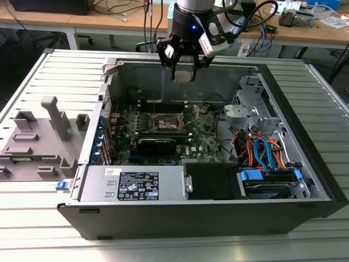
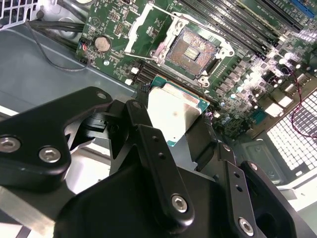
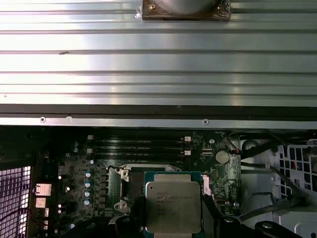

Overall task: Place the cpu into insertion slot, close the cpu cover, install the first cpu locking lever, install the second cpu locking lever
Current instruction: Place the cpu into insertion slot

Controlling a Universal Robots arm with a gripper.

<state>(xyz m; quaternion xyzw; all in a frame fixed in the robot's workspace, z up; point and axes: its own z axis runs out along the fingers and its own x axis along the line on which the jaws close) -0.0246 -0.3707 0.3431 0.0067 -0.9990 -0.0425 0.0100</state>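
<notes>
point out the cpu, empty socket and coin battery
cpu (image 3: pixel 173 206): first wrist view, middle of its metal top
socket (image 2: pixel 190 52): second wrist view, its contact field
coin battery (image 2: pixel 102 43): second wrist view, its face

The cpu hides much of the socket in the first wrist view.

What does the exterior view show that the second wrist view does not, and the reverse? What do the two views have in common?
Exterior view: the whole open computer case, the grey fixture on the exterior view's left, the labelled power supply, and the orange and blue cables.
Second wrist view: the empty socket seen close, and a coin battery near it.
Both: the tool shut on the cpu, which is not yet in the socket, and the motherboard.
</notes>
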